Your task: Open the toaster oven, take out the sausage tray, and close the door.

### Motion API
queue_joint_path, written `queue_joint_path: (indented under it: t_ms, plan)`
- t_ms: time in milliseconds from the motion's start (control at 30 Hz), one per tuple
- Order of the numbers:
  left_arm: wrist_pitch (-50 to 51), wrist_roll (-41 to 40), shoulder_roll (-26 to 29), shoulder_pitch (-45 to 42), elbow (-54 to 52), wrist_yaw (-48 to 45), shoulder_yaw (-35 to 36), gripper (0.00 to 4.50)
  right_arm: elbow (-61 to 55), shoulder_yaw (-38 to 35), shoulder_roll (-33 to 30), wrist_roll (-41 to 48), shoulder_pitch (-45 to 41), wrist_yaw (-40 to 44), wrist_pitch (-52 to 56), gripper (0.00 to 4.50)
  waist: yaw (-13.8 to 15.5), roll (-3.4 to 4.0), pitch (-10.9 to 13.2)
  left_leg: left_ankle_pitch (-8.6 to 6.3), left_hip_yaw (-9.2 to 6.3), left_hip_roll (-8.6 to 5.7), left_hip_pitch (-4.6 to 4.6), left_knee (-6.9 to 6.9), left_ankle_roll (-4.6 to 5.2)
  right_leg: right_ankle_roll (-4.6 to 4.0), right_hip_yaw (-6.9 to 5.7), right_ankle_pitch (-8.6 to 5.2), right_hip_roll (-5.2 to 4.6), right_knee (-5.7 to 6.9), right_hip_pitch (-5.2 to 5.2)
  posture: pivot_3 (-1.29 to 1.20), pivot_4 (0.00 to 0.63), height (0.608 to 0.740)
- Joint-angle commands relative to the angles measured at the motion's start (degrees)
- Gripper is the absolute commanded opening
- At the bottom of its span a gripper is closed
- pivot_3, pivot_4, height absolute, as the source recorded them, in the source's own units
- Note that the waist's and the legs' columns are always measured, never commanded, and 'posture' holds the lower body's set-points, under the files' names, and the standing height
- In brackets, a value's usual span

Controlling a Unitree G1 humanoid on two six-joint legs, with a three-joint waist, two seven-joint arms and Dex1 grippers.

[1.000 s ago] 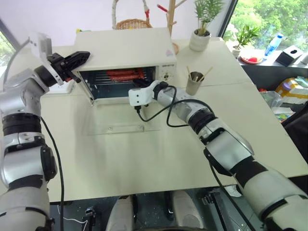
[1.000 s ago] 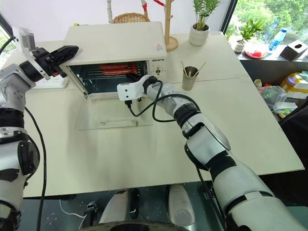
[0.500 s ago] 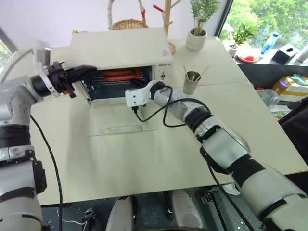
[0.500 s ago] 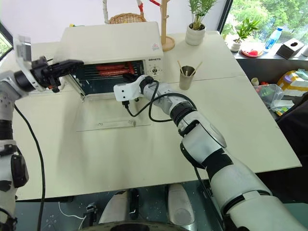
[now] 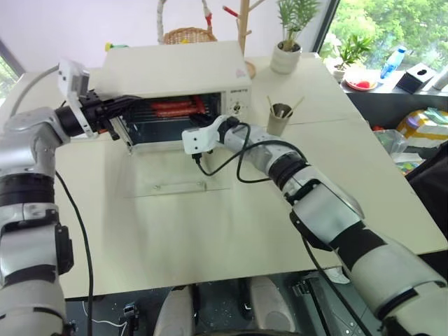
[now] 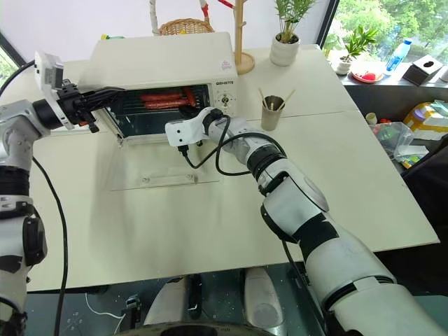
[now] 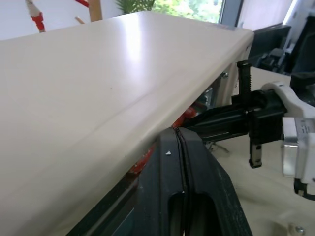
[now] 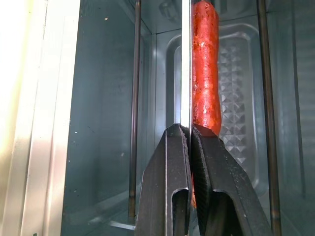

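Observation:
The cream-white toaster oven (image 5: 175, 66) stands at the back of the table. Its glass door (image 5: 178, 180) lies flat on the tabletop in front of it. Inside, the sausage tray (image 5: 175, 108) holds red sausages (image 8: 205, 73). My right gripper (image 5: 201, 120) reaches into the right side of the opening. It is shut on the tray's thin metal edge (image 8: 186, 59), with one sausage right beside its fingers (image 8: 170, 162). My left gripper (image 5: 129, 101) is shut with nothing in it, at the upper left corner of the opening, just under the oven's top edge (image 7: 147, 118).
A cup of wooden sticks (image 5: 280, 119) stands right of the oven. A potted plant (image 5: 287, 56), a wooden stand (image 5: 245, 35) and a wicker basket (image 5: 185, 33) are behind it. A black cable (image 5: 224, 168) loops from my right wrist over the door.
My left gripper has come down and right from beside the oven's top left corner to the upper left edge of the opening. The right gripper has stayed in place.

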Motion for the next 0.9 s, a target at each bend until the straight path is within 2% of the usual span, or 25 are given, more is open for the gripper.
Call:
queue_joint_path:
  t_ms: [33, 400, 900]
  plan:
    - [-3.8, 2.0, 0.0, -4.7, 4.2, 1.8, 0.5, 0.00, -6.1, -0.1, 1.2, 0.8, 0.0, 0.1, -1.7, 0.05, 0.0, -0.01, 0.0, 0.00, 0.00, 0.00, -0.01, 0.02, 0.00, 0.00, 0.00, 0.00, 0.00, 0.03, -0.02, 0.00, 0.150, 0.740]
    - [-6.3, 4.6, -2.2, -8.0, 8.3, -0.1, -0.2, 0.00, -21.7, -1.6, -2.2, 2.3, 7.8, 5.5, 1.2, 0.05, 0.6, -0.02, 0.0, 0.00, 0.01, 0.00, -0.14, 0.05, 0.00, 0.01, 0.00, 0.00, -0.01, 0.06, -0.12, 0.00, 0.150, 0.740]
    - [-4.2, 4.2, -1.6, -8.9, 8.0, -2.2, 0.0, 0.00, -45.9, -3.2, -10.0, 2.1, 22.6, 13.9, 4.3, 0.05, 1.5, -0.04, 0.0, 0.00, 0.11, -0.01, -0.20, 0.09, 0.00, 0.01, -0.01, 0.00, 0.00, 0.02, -0.15, 0.00, 0.150, 0.740]
